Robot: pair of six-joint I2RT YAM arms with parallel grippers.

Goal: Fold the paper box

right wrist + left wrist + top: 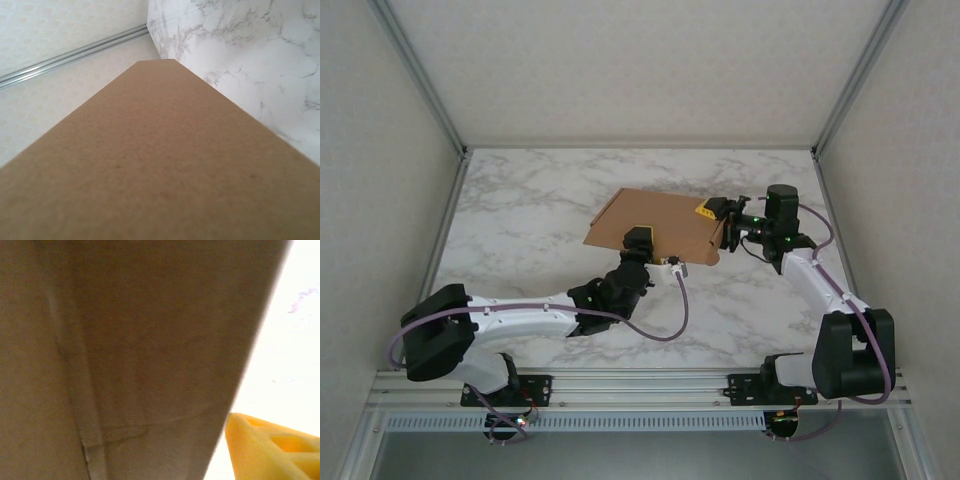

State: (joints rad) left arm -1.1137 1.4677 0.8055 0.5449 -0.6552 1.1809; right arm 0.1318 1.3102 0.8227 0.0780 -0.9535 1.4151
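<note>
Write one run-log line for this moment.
paper box: above marble table | left hand: at box's near edge, grip unclear | right hand: at box's right edge, grip unclear

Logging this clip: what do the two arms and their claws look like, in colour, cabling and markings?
Both arms have white link shells with black joint housings: left arm, right arm. A purple cable loops along each. Each claw is black with yellow fingers: left claw, right claw. Small green lights glow near the right wrist.
</note>
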